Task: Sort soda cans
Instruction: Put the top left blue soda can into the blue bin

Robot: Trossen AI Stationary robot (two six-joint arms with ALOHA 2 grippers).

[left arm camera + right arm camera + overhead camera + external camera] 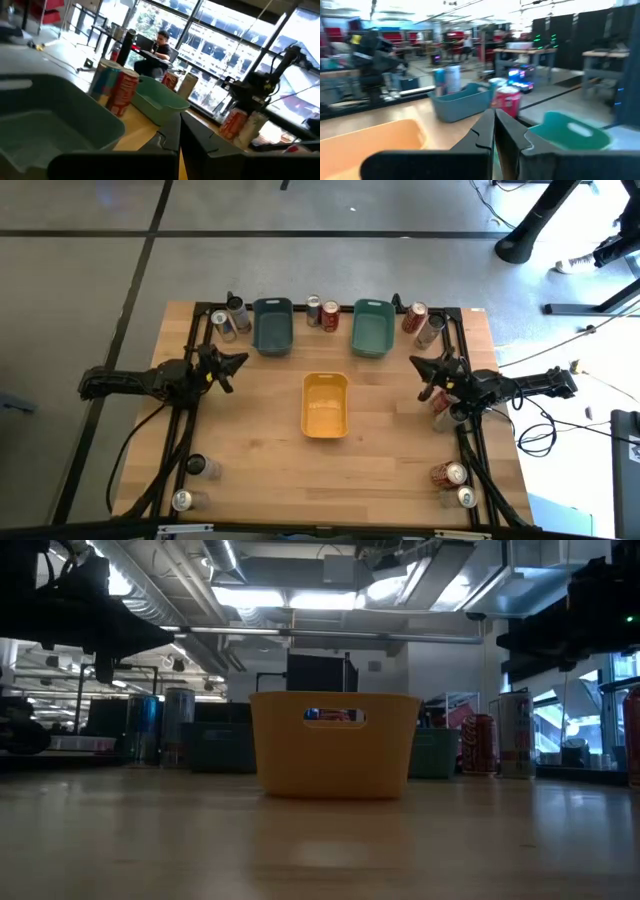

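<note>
Both grippers, left [238, 362] and right [418, 364], hover with jaws closed and empty, likely parked at start. Small metal soda cans [321, 312] stand along the wooden desk [260, 450] edges, unsorted. The yellow plastic bin [325, 404] sits central, looking empty.

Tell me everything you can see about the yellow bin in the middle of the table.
The yellow bin is a small rectangular tub, plastic by its look, with rounded corners and a slot handle cut into the end wall that faces the low camera. It stands upright on the wooden table, near the centre, long side running front to back. From above it looks empty. Nothing touches it; both arms hover off to its sides.
</note>
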